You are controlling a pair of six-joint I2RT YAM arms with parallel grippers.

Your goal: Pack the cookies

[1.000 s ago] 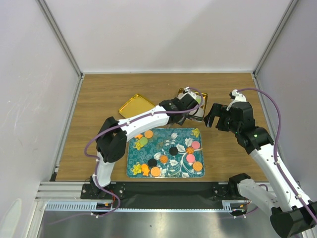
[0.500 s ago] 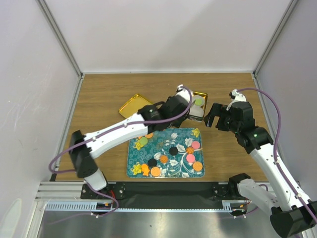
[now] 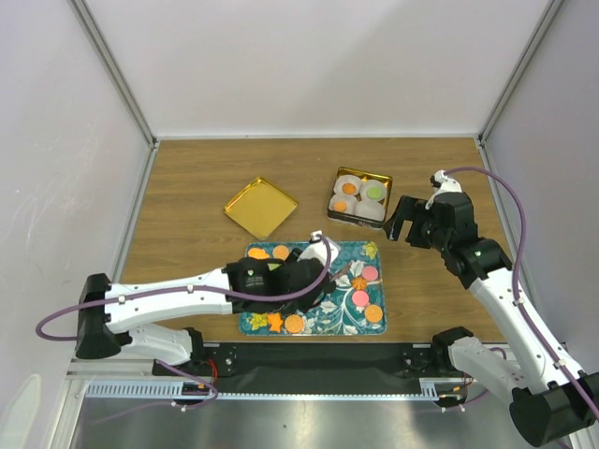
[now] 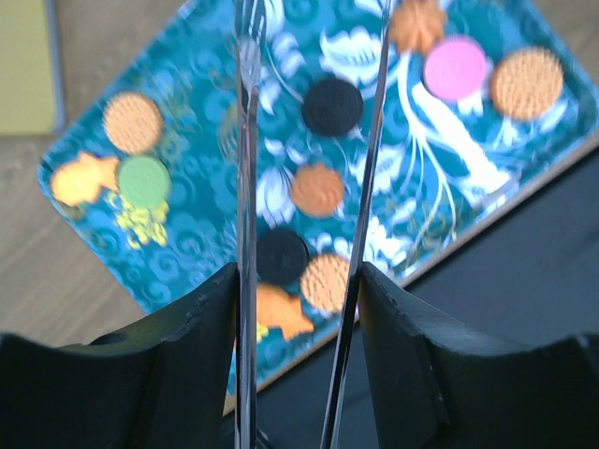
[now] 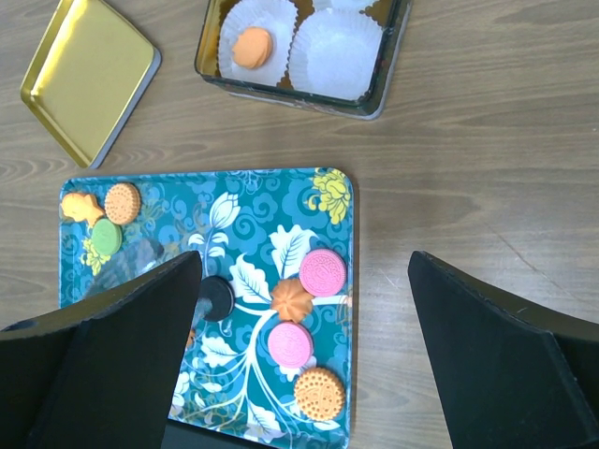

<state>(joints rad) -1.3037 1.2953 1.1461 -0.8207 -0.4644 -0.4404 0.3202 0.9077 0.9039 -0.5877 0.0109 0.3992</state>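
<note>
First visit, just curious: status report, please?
Left gripper open, empty, over tray. Right gripper open, empty. Three cookies in tin, rest on tray. Gold lid aside, nothing blocking.

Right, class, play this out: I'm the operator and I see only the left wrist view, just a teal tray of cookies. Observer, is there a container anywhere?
Observer: Yes, a tin lined with paper cups stands on the table just beyond the teal tray's far edge.
Operator: Anything in it yet?
Observer: Two orange cookies and a green cookie, one per cup; the fourth cup is empty.
Operator: And the other arm?
Observer: The right gripper is open, holds nothing and hovers right of the tin.
</note>
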